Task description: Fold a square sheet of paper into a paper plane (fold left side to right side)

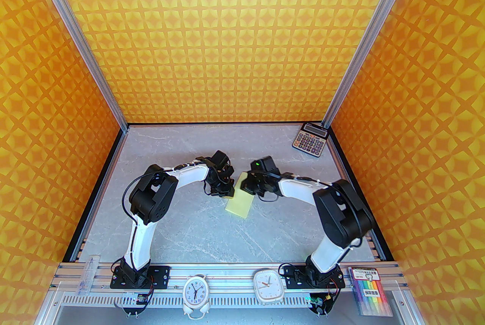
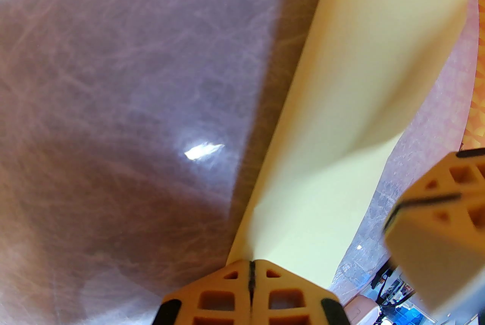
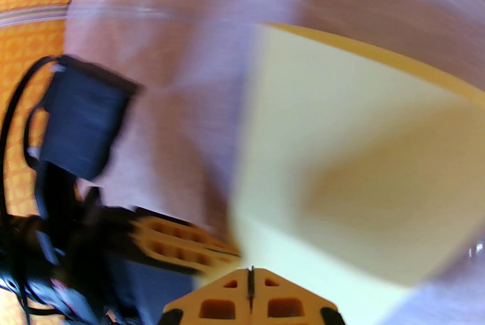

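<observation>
Left end effector (image 1: 226,195) has its two tan fingers pressed together, and in the left wrist view (image 2: 251,265) the near edge of the pale yellow sheet of paper (image 2: 341,118) comes straight out from between their tips, so it is pinching the paper. Right end effector (image 1: 245,182) is pressed together too. Its own camera is blurred, but the tips (image 3: 250,272) meet close by the paper (image 3: 341,149), not pinching it.

From above, the sheet of paper (image 1: 239,204) lies near the middle of the grey marbled worktop (image 1: 182,232). It shows as a narrow, slightly tilted rectangle with its long side running roughly from 12 to 6 o'clock. The left end effector is at its 9 o'clock edge and the right end effector at its 3 o'clock edge; the two are close together. In the left wrist view the paper is bowed, its 3 o'clock side curling up and over in a soft bend, and the right end effector (image 2: 435,217) shows just beside it at 4 o'clock. In the right wrist view the left end effector (image 3: 185,244) sits at 8 o'clock, just beside the paper.

A calculator (image 1: 310,140) rests in the worktop's 1 o'clock corner. Two clocks (image 1: 232,290) stand on the rail at 6 o'clock, and a pack of markers (image 1: 371,291) lies at 5 o'clock.
</observation>
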Tool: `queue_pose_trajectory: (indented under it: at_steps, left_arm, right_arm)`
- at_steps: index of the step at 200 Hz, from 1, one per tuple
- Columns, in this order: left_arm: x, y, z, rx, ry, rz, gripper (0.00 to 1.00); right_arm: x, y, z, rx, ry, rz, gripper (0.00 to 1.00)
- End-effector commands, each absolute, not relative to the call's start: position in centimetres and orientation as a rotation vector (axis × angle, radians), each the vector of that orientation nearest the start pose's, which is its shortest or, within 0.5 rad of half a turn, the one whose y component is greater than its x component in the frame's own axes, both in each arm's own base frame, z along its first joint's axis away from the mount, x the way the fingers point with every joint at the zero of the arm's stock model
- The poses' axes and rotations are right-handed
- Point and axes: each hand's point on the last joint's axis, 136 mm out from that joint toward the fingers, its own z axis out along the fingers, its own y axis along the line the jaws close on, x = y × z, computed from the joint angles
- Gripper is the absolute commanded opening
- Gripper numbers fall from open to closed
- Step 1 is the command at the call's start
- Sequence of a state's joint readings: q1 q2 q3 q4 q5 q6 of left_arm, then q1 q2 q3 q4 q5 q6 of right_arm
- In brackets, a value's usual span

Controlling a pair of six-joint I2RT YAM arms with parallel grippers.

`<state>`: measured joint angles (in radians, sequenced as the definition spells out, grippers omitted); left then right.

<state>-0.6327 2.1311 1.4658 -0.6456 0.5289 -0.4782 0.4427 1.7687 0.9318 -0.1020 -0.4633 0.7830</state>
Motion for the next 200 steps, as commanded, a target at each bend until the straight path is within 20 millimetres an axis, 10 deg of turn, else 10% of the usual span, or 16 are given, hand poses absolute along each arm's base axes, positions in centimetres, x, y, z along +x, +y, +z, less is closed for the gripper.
queue_pose_trajectory:
  at_steps: [1,200]
  left_arm:
    - [29.9,-32.7,0.3,0.330,3.101,-0.868,0.02]
    - [28.1,-31.9,-0.5,0.326,3.155,-0.850,0.00]
  right_arm:
    - [34.6,25.4,3.2,0.302,2.723,1.049,0.00]
    - [36.8,25.5,0.4,0.336,2.788,0.927,0.00]
